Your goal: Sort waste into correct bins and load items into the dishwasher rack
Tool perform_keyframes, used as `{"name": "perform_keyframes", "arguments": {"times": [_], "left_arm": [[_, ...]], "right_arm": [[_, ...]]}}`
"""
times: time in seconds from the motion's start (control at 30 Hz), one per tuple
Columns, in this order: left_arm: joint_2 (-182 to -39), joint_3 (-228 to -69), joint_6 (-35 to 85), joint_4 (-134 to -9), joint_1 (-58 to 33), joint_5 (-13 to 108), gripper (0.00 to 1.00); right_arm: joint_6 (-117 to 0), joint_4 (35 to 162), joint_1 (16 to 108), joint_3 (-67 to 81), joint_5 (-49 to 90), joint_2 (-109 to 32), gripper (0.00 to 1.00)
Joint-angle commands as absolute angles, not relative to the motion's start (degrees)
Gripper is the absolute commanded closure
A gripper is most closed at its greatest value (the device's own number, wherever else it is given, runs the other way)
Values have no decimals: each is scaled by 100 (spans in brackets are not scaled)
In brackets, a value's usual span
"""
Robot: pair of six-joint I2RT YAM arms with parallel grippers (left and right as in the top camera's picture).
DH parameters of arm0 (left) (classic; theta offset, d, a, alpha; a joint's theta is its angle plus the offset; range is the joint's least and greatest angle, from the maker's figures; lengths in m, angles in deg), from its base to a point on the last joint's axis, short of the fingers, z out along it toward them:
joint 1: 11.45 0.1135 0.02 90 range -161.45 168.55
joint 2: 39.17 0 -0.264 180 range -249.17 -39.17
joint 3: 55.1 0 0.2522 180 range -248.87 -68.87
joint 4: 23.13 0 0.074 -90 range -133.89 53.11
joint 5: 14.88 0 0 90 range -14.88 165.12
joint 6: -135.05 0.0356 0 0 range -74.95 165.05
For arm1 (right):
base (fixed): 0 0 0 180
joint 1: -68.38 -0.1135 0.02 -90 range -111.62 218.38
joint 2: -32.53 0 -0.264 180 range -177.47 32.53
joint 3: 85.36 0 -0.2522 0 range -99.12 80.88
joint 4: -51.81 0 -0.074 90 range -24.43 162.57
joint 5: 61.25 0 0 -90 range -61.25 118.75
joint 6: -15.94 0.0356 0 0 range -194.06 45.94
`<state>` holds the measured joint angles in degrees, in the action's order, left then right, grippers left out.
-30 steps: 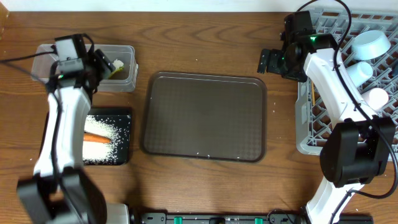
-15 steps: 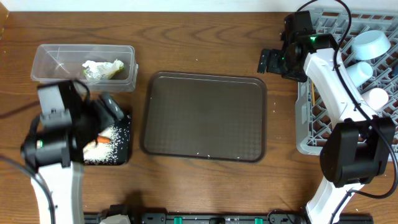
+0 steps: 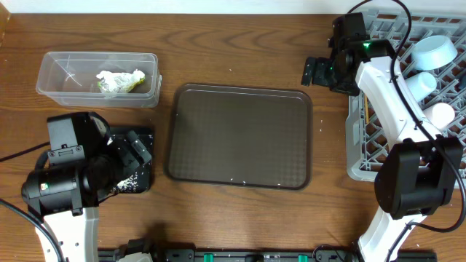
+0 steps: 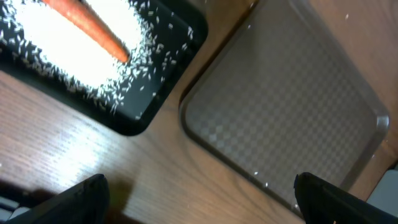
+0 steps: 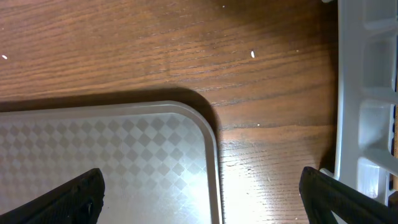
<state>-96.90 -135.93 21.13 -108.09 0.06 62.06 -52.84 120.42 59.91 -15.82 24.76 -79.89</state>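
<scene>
The crumpled wrapper (image 3: 120,80) lies in the clear tub (image 3: 65,76) at the back left. My left gripper (image 3: 135,149) hangs open over the black tray (image 3: 145,135), and the arm hides most of that tray from overhead. The left wrist view shows the orange carrot (image 4: 87,28) on a heap of white rice (image 4: 68,59) in the black tray (image 4: 177,37), with the left gripper (image 4: 202,199) empty over bare wood. My right gripper (image 3: 314,73) is open and empty between the brown tray and the grey rack (image 3: 364,156). A blue bowl (image 3: 435,51) and two cups (image 3: 420,82) sit in the rack.
The large brown serving tray (image 3: 239,136) fills the table's middle and holds a few stray rice grains. Its corner (image 5: 124,162) and the rack's wall (image 5: 364,93) flank the right gripper (image 5: 202,193). Cables run over the rack's back.
The left arm has drawn back from the clear tub towards the front, over the black tray. The wrapper stays in the tub. The right arm has not moved.
</scene>
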Motion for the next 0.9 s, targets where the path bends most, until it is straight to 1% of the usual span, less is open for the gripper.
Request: {"name": "perform_keyframes", "arguments": {"times": [0.0,0.1,0.2,0.33,0.43,0.53,0.67,0.87], "left_arm": [[-9732,-13537,2224,-10863,-59,6070,2],[-9743,-13379,2386,-10695,-206,5869,2],[-9552,-12931,3024,-10007,-479,5681,2],[-8903,-11766,3844,-8389,-903,5609,2],[-8269,-10684,4233,-7043,-1069,5609,2],[-7587,-9624,4246,-5808,-1095,5607,2],[-6768,-8544,4246,-4540,-1093,5609,2],[-5931,-7683,4246,-3535,-1093,5626,2]], "right_arm": [[-5352,12046,5941,-1661,2552,-7912,1],[-5352,12046,5941,-1661,2554,-7912,1],[-5352,12046,5941,-1661,2552,-7912,1],[-5352,12046,5941,-1661,2552,-7912,1],[-5352,12046,5941,-1661,2552,-7912,1],[-5352,12046,5941,-1661,2554,-7912,1],[-5352,12046,5941,-1661,2552,-7912,1],[-5352,12046,5941,-1661,2554,-7912,1]]}}
